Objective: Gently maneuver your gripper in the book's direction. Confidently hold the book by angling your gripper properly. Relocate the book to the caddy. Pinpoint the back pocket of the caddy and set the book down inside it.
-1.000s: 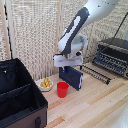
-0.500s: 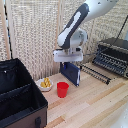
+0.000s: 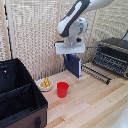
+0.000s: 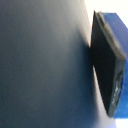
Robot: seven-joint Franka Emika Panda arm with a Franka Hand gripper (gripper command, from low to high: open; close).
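Hanging clear of the wooden table [image 3: 95, 102], the book [image 3: 73, 65] has come up since a second ago, when its lower edge sat nearer the boards; the lift is still going on, and the carry toward the caddy is next.

From the exterior view's left: the caddy [image 3: 20, 97] stands open at the near corner, its back pocket [image 3: 12, 75] running along the far side, empty as far as shows. Next a small white dish of yellow pieces [image 3: 45, 83], then the red cup [image 3: 62, 89]. Above and behind it the gripper [image 3: 73, 52] is clamped on the book's top edge, the navy cover hanging upright; the wrist view shows one dark finger [image 4: 106, 65] flat against it. Rightmost sits the toaster oven [image 3: 112, 55], with a reed screen [image 3: 35, 35] behind.
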